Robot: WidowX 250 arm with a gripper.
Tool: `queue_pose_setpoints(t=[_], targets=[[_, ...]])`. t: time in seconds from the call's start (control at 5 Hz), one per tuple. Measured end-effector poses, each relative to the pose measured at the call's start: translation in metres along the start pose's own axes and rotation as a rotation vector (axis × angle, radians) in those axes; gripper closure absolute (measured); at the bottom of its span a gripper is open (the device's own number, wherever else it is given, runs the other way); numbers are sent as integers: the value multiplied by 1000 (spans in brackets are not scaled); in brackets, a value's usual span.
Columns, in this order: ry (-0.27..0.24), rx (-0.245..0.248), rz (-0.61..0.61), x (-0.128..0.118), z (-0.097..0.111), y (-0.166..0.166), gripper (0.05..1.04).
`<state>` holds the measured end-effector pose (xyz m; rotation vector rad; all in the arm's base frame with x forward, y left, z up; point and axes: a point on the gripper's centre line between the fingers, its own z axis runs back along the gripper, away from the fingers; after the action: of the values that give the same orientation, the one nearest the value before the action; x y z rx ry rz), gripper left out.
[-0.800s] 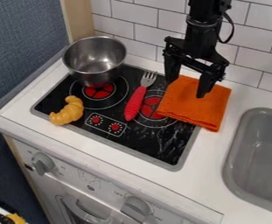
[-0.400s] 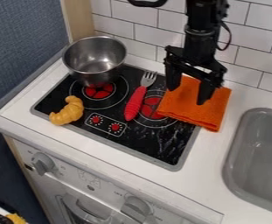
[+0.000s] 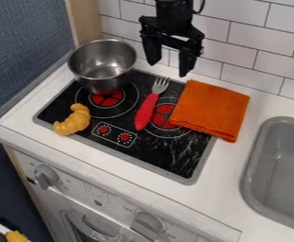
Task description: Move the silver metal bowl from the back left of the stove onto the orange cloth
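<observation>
The gripper (image 3: 168, 70) is open with nothing between its fingers, hanging above the back edge of the stove in front of the tiled wall. Just below it lies a fork with a red handle (image 3: 146, 111), tines pointing to the back. A folded orange cloth (image 3: 211, 109) is to the gripper's lower right, overlapping the stove's right side and the counter. Left of the gripper, a metal pot (image 3: 103, 80) stands on the back left burner. A yellow croissant (image 3: 74, 120) rests at the stove's left front edge.
The black stove top (image 3: 174, 158) is set in the white counter (image 3: 228, 189). A grey sink (image 3: 255, 156) is at the right. White wall tiles (image 3: 237, 56) rise behind, and stove knobs (image 3: 147, 224) are on the front panel.
The gripper has moved left and toward the back, from over the orange cloth to above the stove's back edge. The cloth, fork, pot and croissant have stayed in place.
</observation>
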<state>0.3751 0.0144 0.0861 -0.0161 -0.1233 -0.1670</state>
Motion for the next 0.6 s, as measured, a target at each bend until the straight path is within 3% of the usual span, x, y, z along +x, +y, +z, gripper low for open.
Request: queue_pose_setpoints(t=[0.4, 0.6], targets=[[-10, 79, 25, -3, 11, 46, 84], [24, 92, 46, -2, 0, 55, 84]])
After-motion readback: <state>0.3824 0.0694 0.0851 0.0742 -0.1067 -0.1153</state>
